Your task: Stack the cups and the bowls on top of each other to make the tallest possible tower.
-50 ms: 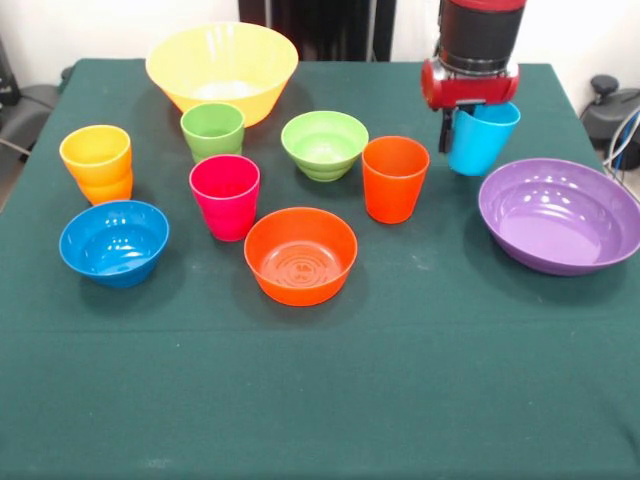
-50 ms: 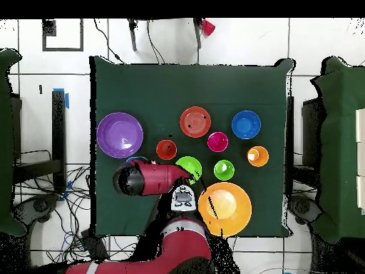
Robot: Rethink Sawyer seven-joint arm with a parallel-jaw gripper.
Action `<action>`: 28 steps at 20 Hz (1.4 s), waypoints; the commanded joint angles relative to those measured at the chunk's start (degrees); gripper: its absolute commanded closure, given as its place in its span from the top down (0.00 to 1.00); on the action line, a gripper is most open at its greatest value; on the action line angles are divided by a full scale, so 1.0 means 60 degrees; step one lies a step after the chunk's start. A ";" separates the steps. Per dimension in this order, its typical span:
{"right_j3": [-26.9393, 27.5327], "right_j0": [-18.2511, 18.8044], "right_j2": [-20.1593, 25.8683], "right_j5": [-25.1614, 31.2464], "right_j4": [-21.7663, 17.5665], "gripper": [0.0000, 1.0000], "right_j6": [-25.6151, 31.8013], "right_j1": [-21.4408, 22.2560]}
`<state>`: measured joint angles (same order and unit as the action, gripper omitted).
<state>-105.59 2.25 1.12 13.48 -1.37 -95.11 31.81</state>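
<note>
Right now the hand grips the light blue cup by its rim, tilted, at the upper right of the front view. Just below and right of it sits the purple bowl; the orange cup stands just left.

Arm over green table

Red and black arm: glossy red casing, black ribbed cylindrical wrist section above red collar. Small grey-white panel on link near wrist. Dark finger below collar.
</note>
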 commanded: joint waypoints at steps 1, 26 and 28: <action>0.0309 0.0579 0.1196 0.2896 0.0273 0.00 -0.0206 0.1493; 0.3192 0.1042 0.1843 0.4787 -0.0318 0.00 0.0245 0.0595; 0.3614 0.0948 0.1790 0.4944 -0.0402 0.00 0.0221 0.0524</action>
<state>-92.91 8.40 7.27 35.78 -1.50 -95.11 38.94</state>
